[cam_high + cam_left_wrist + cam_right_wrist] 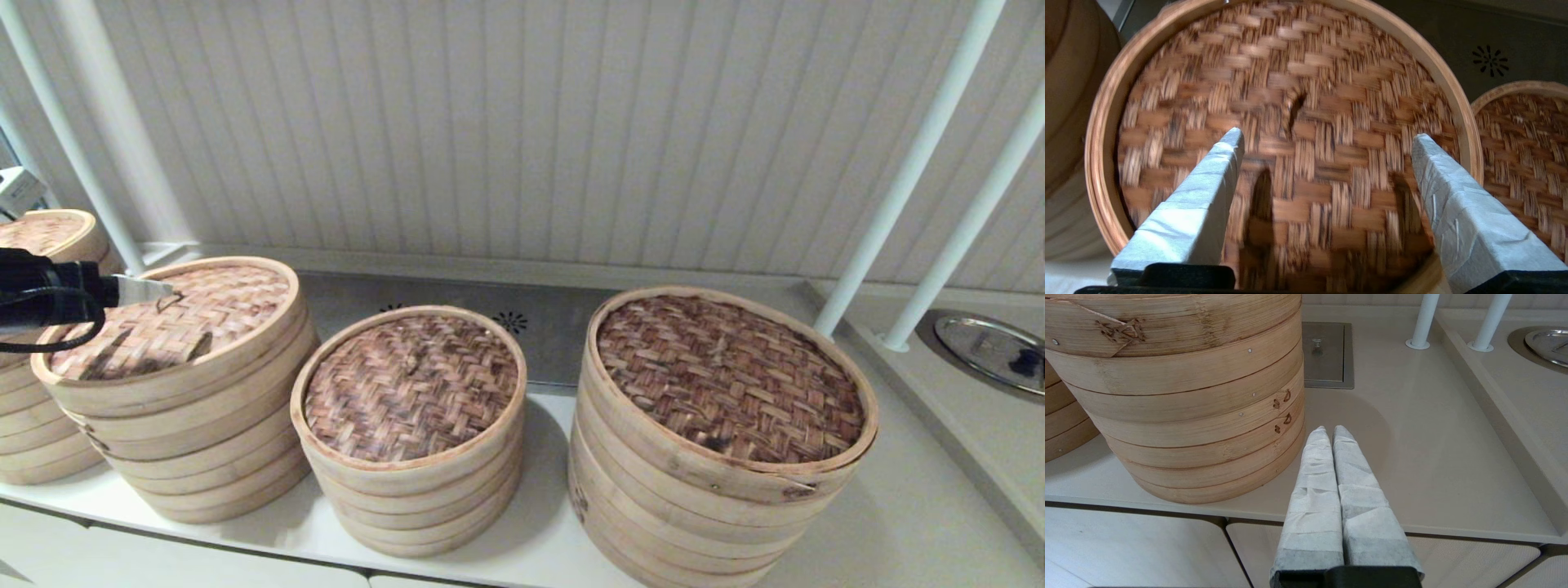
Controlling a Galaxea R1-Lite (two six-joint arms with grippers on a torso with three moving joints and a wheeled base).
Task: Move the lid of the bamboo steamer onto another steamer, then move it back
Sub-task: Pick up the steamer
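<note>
The bamboo steamer lid, light tan weave with a pale rim, lies on the left steamer stack. Its small dark loop handle is just beyond my fingertips, in line with the gap between them. My left gripper hovers open over the near half of the lid, holding nothing. The smallest steamer, with a reddish-brown woven top, stands in the middle, its rim showing in the left wrist view. My right gripper is shut and empty, low by the widest steamer's base.
The widest, dark-topped steamer stands on the right. Another stack sits at the far left behind my arm. White posts rise at the right beside a round metal lid. A metal panel is set in the counter.
</note>
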